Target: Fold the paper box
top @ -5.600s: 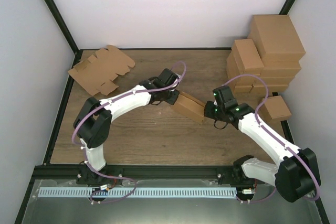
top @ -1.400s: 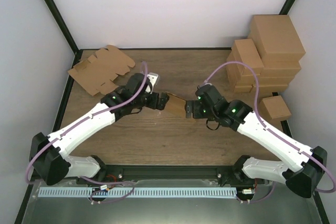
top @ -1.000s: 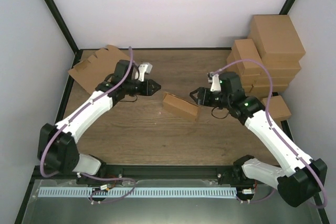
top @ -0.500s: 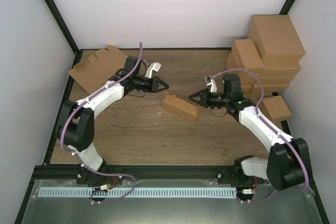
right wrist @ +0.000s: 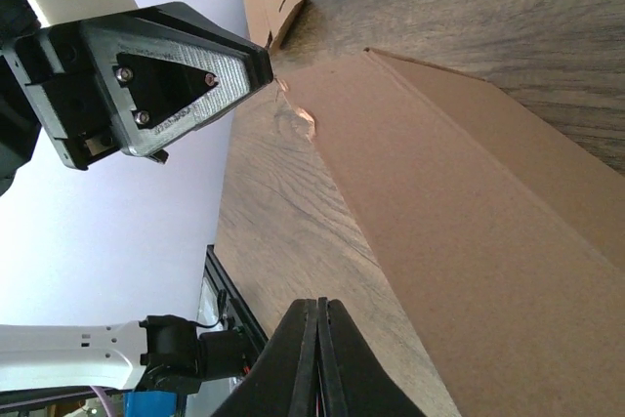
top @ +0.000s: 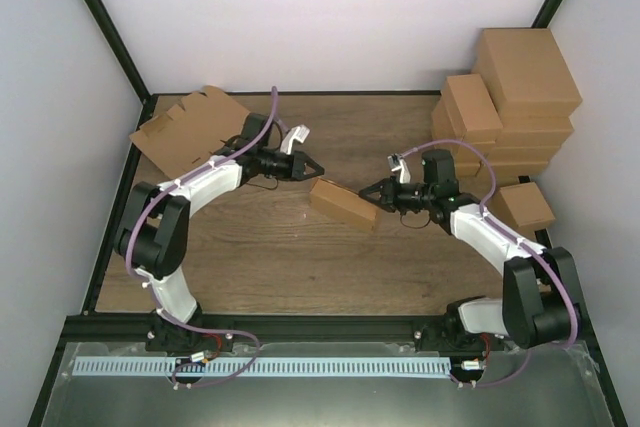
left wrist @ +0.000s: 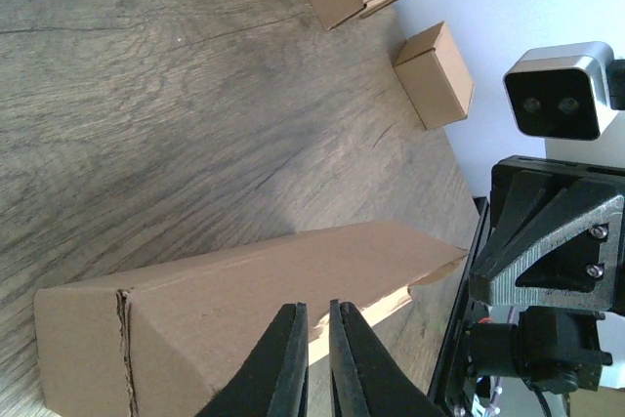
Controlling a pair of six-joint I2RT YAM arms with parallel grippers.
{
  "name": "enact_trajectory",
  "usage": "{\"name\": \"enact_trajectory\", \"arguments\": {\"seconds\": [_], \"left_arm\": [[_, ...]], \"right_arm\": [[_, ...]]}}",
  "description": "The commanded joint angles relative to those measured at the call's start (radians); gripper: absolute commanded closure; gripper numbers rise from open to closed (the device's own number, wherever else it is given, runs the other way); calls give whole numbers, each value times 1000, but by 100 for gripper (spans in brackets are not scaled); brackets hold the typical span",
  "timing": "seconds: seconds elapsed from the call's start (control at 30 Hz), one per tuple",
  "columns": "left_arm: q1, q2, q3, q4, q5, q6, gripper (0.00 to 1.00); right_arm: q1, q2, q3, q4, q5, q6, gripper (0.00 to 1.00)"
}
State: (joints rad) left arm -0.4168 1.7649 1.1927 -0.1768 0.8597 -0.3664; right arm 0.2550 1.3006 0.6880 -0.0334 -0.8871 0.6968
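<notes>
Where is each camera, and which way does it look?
Top external: above and behind, looking down at the table; left arm and right arm show, paper box between.
Left wrist: on the left arm, looking along the left tool across the box to the right tool.
Right wrist: on the right arm, looking along its own tool toward the left tool.
All share the box.

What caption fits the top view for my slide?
Paper box lying on the wooden table between the left tool and right tool, neither gripping it.
</notes>
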Motion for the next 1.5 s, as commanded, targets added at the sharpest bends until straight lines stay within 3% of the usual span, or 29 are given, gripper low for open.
{"name": "enact_trajectory", "arguments": {"seconds": [0.0, 0.7, 1.17, 1.47], "left_arm": [[9, 27, -12, 38, 24, 11, 92], [11, 27, -106, 93, 29, -9, 95], [11, 52, -191, 157, 35, -28, 95], [11, 11, -85, 49, 50, 6, 94]], "right_arm": [[-23, 19, -1, 33, -22, -41, 99], [-59, 60, -88, 88, -62, -79, 99], [-59, 137, -207, 229, -86, -65, 99], [-61, 66, -92, 92, -91, -112, 98]]}}
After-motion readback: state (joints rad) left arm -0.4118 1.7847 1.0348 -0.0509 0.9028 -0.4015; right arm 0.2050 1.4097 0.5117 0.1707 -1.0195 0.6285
